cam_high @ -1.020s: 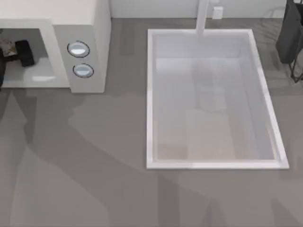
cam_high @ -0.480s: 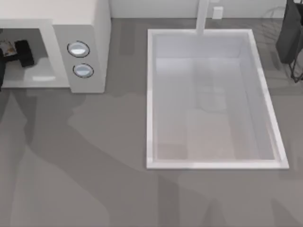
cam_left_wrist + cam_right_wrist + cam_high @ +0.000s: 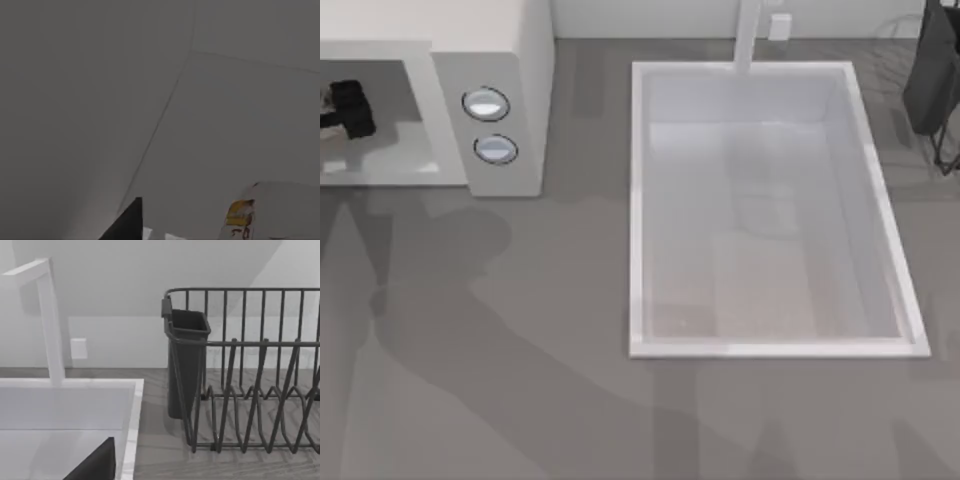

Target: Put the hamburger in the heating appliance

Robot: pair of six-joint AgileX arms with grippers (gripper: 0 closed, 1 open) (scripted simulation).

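Top view, nearest first: bare grey counter [image 3: 520, 380], w/ the white sink [image 3: 638, 200] sunk into it right of centre. Farther back at the left stood the heating appliance [image 3: 510, 60], two knobs [image 3: 486, 104] stacked on its panel. Inside its front cavity sat the left gripper [image 3: 348, 108], a dark shape close to the frame's left edge, over the cavity floor. The hamburger couldn't be picked out there.

Left wrist view looked along plain pale walls, prob. the cavity interior; a pale lump w/ a yellow-orange patch, the hamburger [image 3: 240, 214], sat at the frame's lower edge next to one dark fingertip. So the bun looked to be inside the appliance, at or by the gripper.

Step in hand, as a judgement: placing/releasing in the cavity. Next move would call for parting the fingers if not done, then backing straight out w/o nudging the bun or clipping the cavity frame.

Hard to tell: whether the left gripper was spread or pinching the hamburger; whether the bun rested on the floor.

Right arm parked by the dish rack [image 3: 250, 375] & faucet [image 3: 50, 315] at the far right; its finger state can't be told.
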